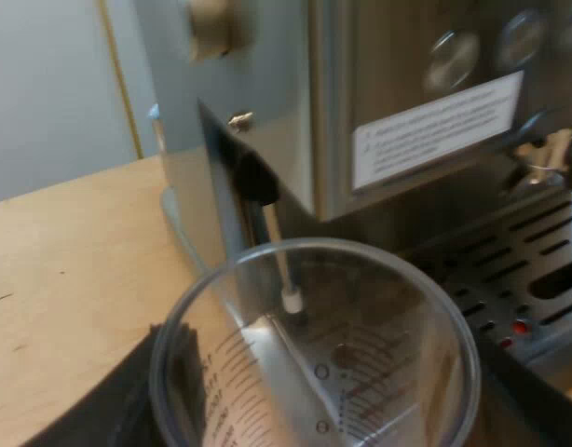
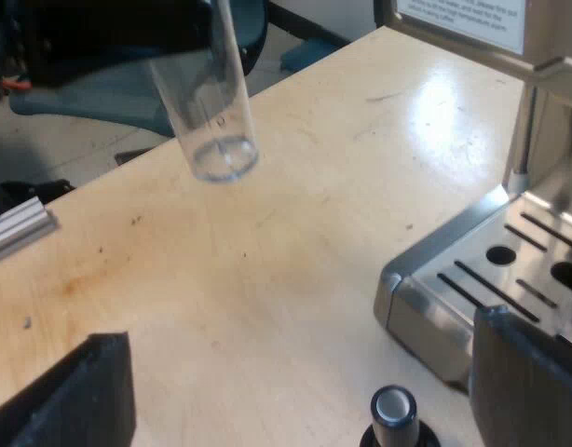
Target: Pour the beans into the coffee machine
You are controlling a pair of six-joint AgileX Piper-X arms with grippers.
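Left gripper (image 1: 309, 414) clasped the clear measuring glass (image 1: 370, 354) (empty, I reckoned) by the steel espresso machine (image 1: 407, 93); right gripper (image 2: 300, 368) gaped.

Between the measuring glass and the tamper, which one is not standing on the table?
The measuring glass: it hangs in the air above the table, while the tamper stands on it.

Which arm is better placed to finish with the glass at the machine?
Left. The left gripper holds the glass, which looks empty, in the air by the machine, at its front. The right gripper is open over the table near the tamper, holding nothing.
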